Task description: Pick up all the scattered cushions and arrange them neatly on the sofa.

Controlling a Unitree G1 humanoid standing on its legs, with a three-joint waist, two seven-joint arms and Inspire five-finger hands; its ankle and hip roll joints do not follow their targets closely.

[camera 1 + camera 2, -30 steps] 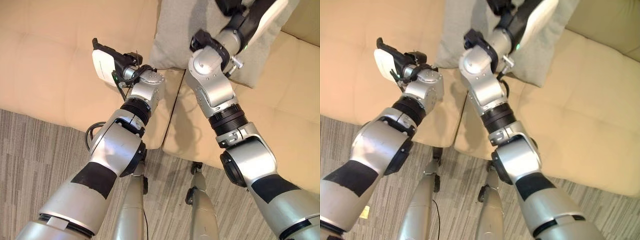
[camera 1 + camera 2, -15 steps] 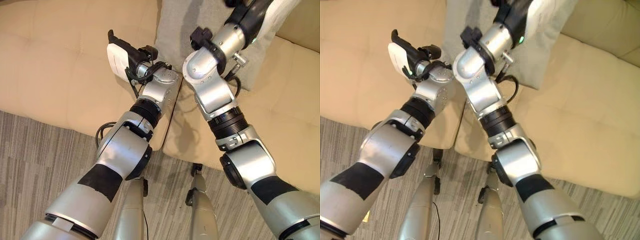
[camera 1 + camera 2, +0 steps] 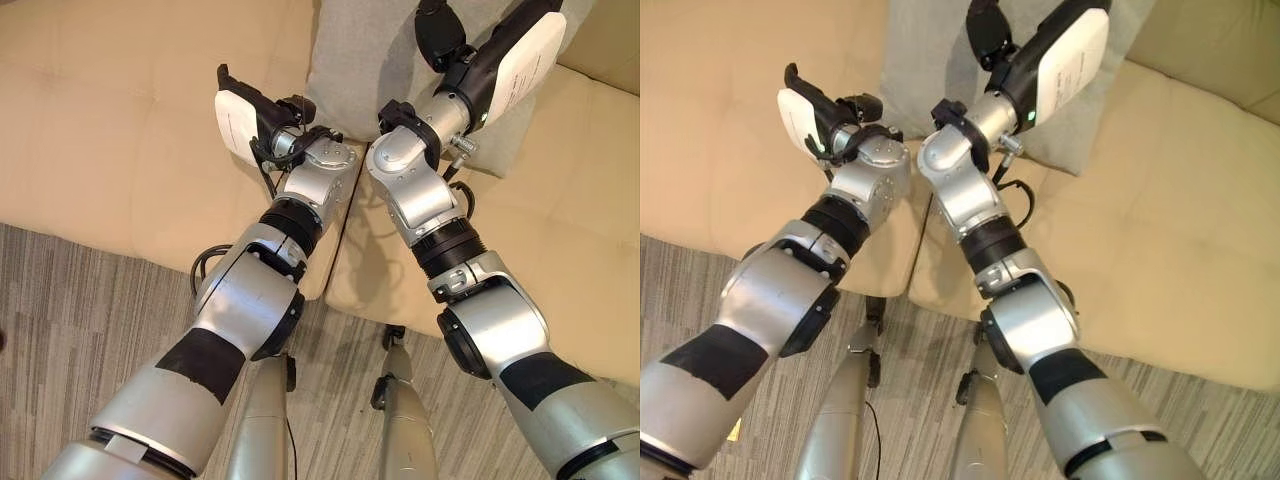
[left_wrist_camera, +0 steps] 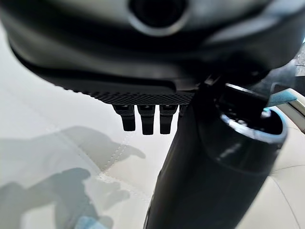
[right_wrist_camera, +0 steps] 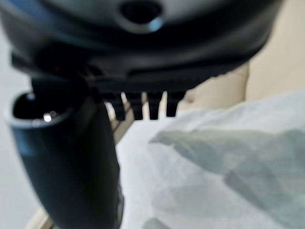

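A grey cushion (image 3: pixel 350 60) stands on the beige sofa (image 3: pixel 100 130), leaning against its backrest above the seam between two seat pads. My right hand (image 3: pixel 510 60) hangs over the cushion's right part with straight fingers (image 5: pixel 143 107) and nothing in it; the grey cloth (image 5: pixel 214 157) lies past them. My left hand (image 3: pixel 240 120) hovers over the left seat pad, just left of the cushion's lower corner. Its fingers (image 4: pixel 143 119) are straight and hold nothing, with bare seat leather (image 4: pixel 57 119) beyond.
The sofa's front edge runs across the view, with grey striped carpet (image 3: pixel 60 320) below it. A wide seat pad (image 3: pixel 1180 230) lies free to the right of the cushion.
The left hand rose and shifted right toward the cushion's corner, then held still. The right hand turned a little almost in place, so more of it shows.
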